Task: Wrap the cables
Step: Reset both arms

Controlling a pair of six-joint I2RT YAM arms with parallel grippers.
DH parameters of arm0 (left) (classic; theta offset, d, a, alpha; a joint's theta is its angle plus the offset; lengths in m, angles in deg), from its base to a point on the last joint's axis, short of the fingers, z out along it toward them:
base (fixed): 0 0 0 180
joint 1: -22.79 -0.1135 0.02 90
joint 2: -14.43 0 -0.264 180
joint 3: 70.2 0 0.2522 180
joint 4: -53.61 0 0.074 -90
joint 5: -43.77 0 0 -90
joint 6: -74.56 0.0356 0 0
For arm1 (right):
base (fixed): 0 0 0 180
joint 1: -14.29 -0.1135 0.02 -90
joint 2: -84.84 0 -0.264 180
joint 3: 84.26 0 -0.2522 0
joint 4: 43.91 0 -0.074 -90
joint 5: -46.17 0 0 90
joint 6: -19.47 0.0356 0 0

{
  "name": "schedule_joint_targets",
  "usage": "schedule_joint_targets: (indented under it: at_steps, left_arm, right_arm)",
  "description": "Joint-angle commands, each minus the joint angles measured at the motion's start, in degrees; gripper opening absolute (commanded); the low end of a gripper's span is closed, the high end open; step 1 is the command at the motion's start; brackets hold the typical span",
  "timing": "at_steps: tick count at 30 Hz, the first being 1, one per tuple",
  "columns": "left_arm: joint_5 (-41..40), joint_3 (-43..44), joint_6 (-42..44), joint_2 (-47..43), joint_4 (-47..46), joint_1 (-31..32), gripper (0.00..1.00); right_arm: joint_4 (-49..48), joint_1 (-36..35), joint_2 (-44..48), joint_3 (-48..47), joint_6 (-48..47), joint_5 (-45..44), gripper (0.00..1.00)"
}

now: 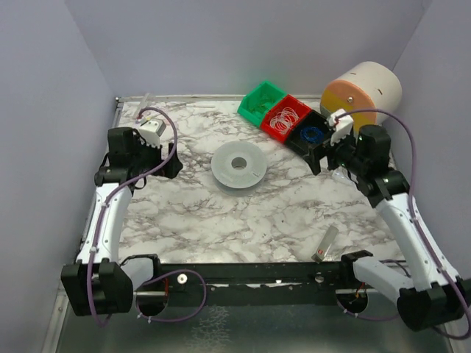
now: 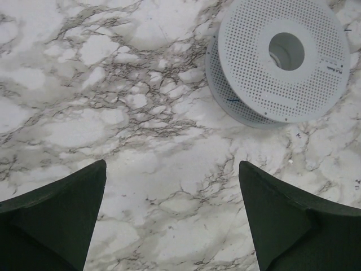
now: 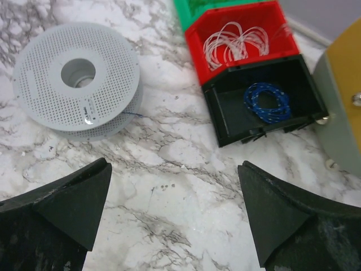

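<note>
A white perforated spool (image 1: 238,166) lies flat in the middle of the marble table; it also shows in the left wrist view (image 2: 248,56) and the right wrist view (image 3: 51,96). A short hair-thin dark strand (image 3: 133,114) sticks out at the spool's rim; no long cables show except along my arms. My left gripper (image 1: 176,158) is open and empty left of the spool, over bare marble (image 2: 172,214). My right gripper (image 1: 316,158) is open and empty right of the spool, in front of the bins (image 3: 175,214).
Three bins stand in a row at the back right: green (image 1: 259,103), red (image 3: 197,39) with white wire rings (image 3: 234,42), black (image 3: 223,116) with a blue wire coil (image 3: 268,101). An orange-and-cream cylinder (image 1: 360,92) lies behind them. A small clear tube (image 1: 326,244) lies near the front right.
</note>
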Motion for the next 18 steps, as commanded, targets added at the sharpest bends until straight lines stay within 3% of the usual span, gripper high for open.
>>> schedule_joint_targets:
  at_steps: [1,5,8,14,18]
  left_arm:
    - [-8.38,-5.28,4.88,-9.67,1.46,-0.38,0.99]
    - [-12.21,-11.97,5.54,-21.51,-2.03,-0.33,0.99]
    - [-12.2,-15.67,5.17,-29.5,-4.43,-0.39,0.99]
    - [-9.9,-17.57,6.19,-33.59,-3.88,-0.45,0.99]
    - [-7.89,-17.6,7.08,-34.82,-3.31,-0.54,0.99]
  right_arm:
    - [1.66,-0.14,13.65,3.98,2.07,-4.12,1.0]
    - [-1.1,-0.1,26.92,9.86,0.38,0.32,1.0]
    - [1.12,-0.1,31.26,11.36,-0.56,0.71,1.0]
    - [2.2,-0.1,39.55,15.98,0.32,-7.06,1.0]
    - [3.25,-0.1,43.12,18.92,-1.85,-7.1,1.0]
